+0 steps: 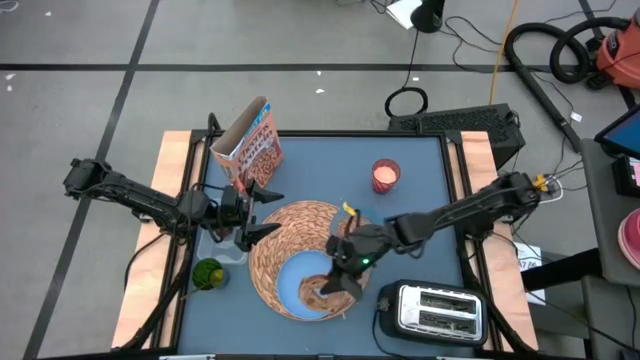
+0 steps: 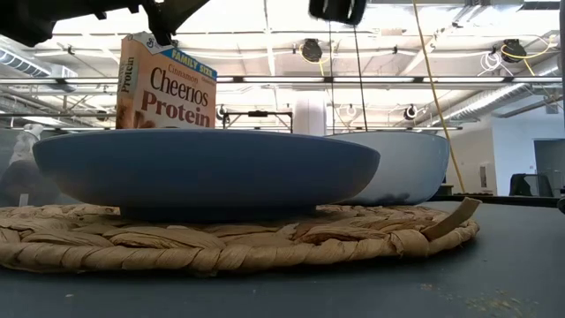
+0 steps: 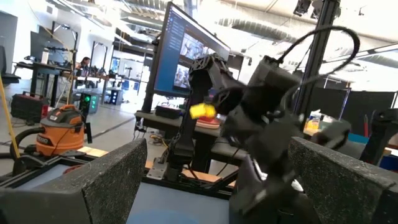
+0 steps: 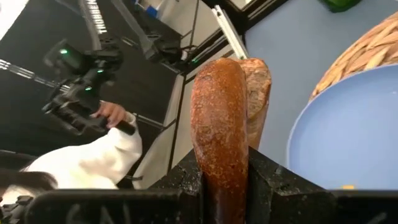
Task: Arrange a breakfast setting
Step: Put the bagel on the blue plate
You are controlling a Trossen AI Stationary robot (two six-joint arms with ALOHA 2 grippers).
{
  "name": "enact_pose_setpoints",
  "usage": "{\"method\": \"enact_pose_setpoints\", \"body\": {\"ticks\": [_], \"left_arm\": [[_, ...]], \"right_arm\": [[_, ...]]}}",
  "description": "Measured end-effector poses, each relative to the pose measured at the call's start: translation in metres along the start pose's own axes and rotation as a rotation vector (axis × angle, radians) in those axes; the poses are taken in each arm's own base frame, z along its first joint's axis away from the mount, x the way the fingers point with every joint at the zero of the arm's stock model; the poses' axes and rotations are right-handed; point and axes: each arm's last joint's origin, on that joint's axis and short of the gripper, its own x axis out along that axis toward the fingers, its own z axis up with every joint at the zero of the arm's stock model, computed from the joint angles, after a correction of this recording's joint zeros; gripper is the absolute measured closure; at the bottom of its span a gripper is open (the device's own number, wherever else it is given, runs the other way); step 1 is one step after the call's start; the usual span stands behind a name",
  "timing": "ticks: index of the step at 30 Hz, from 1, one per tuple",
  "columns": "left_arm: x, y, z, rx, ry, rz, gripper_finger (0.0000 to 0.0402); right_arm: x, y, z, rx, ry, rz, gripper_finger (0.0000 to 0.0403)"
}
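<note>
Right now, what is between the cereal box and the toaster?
In the high view, the straw placemat with the blue plate lies between the cereal box and toaster.

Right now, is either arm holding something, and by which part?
The right end effector clamps the brown bread on edge by its lower end, above the light-blue plate. The left end effector is open and holds nothing.

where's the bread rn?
Clamped in the right gripper: the bread is held over the near part of the plate on the placemat, left of the toaster.
</note>
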Motion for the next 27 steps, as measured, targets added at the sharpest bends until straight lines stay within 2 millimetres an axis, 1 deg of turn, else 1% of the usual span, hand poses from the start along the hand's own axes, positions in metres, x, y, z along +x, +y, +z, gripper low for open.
{"method": "enact_pose_setpoints", "body": {"ticks": [4, 10, 15, 21, 27], "left_arm": [[0.0, 0.0, 0.0, 0.0, 0.001, 0.0, 0.0007], [0.0, 0.0, 0.0, 0.001, 0.003, 0.0, 0.0007], [0.0, 0.0, -0.001, 0.001, 0.006, 0.001, 0.0007], [0.0, 0.0, -0.001, 0.001, 0.006, 0.001, 0.0007], [0.0, 0.0, -0.001, 0.001, 0.006, 0.001, 0.0007]], "right_arm": [[0.016, -0.024, 0.004, 0.018, 0.02, -0.005, 0.0344], [0.037, -0.056, 0.002, 0.011, 0.031, -0.052, 0.0344], [0.045, -0.075, 0.0, 0.022, 0.049, -0.094, 0.0344], [0.05, -0.09, -0.001, 0.041, 0.057, -0.124, 0.0344], [0.055, -0.098, -0.004, 0.053, 0.074, -0.143, 0.0344]]}}
